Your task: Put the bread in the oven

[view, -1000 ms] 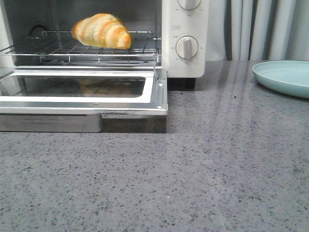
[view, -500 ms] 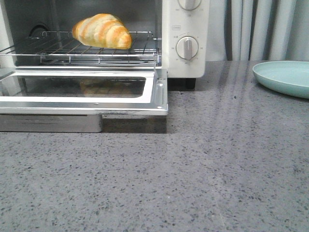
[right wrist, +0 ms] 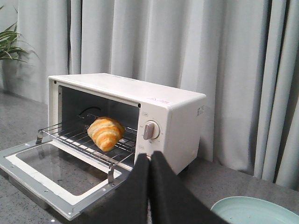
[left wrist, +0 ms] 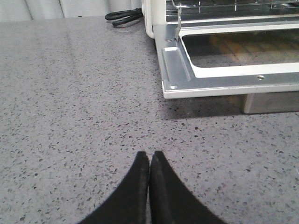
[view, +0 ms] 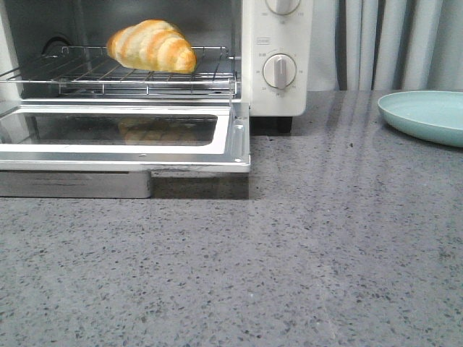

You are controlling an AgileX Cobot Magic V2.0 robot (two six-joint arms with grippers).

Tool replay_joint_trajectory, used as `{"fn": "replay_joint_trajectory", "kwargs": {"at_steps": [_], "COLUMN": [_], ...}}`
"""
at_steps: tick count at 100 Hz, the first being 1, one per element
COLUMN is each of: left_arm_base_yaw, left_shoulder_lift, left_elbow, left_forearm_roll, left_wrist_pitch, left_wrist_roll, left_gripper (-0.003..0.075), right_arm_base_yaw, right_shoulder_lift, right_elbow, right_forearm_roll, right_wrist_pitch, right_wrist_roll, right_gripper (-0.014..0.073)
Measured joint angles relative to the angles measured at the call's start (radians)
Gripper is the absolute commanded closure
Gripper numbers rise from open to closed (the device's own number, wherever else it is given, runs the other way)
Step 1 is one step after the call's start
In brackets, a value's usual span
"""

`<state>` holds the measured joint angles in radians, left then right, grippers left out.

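Note:
The bread (view: 153, 45), a golden striped croissant roll, lies on the wire rack (view: 87, 76) inside the cream-white oven (view: 277, 94); it also shows in the right wrist view (right wrist: 106, 133). The oven's glass door (view: 123, 134) lies folded down, open. My left gripper (left wrist: 149, 155) is shut and empty, low over the counter, off the door's left corner (left wrist: 169, 86). My right gripper (right wrist: 149, 155) is shut and empty, held off the oven's right front, away from the bread. Neither gripper shows in the front view.
A pale green plate (view: 427, 114) sits at the right on the grey speckled counter (view: 289, 253); its rim shows in the right wrist view (right wrist: 252, 212). A black cable (left wrist: 124, 17) lies by the oven's left side. Grey curtains (right wrist: 224, 56) hang behind.

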<state>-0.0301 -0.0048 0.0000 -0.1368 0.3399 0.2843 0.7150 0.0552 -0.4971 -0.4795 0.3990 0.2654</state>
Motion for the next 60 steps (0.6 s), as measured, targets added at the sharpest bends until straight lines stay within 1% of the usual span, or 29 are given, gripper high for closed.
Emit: {"fn": "replay_joint_trajectory", "kwargs": {"at_steps": [34, 41, 51, 60], "left_arm_base_yaw": [0.000, 0.000, 0.000, 0.000], "left_shoulder_lift": [0.000, 0.000, 0.000, 0.000], "left_elbow": [0.000, 0.000, 0.000, 0.000], "left_forearm_roll": [0.000, 0.000, 0.000, 0.000], "left_wrist_pitch": [0.000, 0.000, 0.000, 0.000], "left_wrist_roll": [0.000, 0.000, 0.000, 0.000], "left_gripper": [0.0741, 0.0742, 0.0742, 0.0741], "right_arm_base_yaw": [0.000, -0.007, -0.065, -0.162], "right_shoulder_lift": [0.000, 0.000, 0.000, 0.000], "right_elbow": [0.000, 0.000, 0.016, 0.083], "right_forearm_roll": [0.001, -0.004, 0.011, 0.041], "right_wrist_pitch": [0.000, 0.030, 0.142, 0.148], "right_wrist_roll": [-0.001, -0.001, -0.001, -0.001], "right_gripper": [0.0654, 0.0654, 0.0655, 0.0655]}}
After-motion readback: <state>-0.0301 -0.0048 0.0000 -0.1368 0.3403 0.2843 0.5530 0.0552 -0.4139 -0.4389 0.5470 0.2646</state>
